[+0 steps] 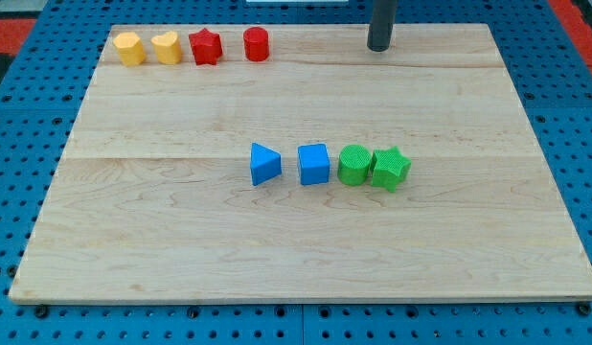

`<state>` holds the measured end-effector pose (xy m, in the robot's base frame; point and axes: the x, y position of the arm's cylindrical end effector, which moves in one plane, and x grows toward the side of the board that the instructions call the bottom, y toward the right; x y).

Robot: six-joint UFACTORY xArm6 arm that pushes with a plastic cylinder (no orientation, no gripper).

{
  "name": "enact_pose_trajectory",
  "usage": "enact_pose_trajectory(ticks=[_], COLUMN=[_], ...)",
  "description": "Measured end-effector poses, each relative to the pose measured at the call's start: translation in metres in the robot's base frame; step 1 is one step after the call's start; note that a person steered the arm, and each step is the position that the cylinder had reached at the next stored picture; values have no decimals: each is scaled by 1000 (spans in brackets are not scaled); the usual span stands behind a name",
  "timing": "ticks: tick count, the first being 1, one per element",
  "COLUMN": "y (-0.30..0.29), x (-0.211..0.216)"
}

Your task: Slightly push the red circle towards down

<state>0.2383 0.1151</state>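
Observation:
The red circle (257, 44) stands near the top edge of the wooden board (181, 230), left of centre. A red star (206, 46) sits just to its left, with a small gap between them. My tip (379, 47) rests on the board near the top edge, well to the right of the red circle and about level with it, touching no block.
A yellow hexagon (130, 48) and a yellow heart (166, 47) sit at the top left beside the red star. In the board's middle stand a blue triangle (264, 164), a blue cube (314, 164), a green circle (353, 164) and a green star (390, 169) in a row.

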Motion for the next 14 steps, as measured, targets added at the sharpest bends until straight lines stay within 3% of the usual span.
enact_pose_trajectory(ticks=[4, 5, 6, 8, 9, 11, 12, 14], y=[0, -14, -90, -225, -191, -36, -71, -194], x=[13, 55, 58, 108, 95, -11, -46, -34])
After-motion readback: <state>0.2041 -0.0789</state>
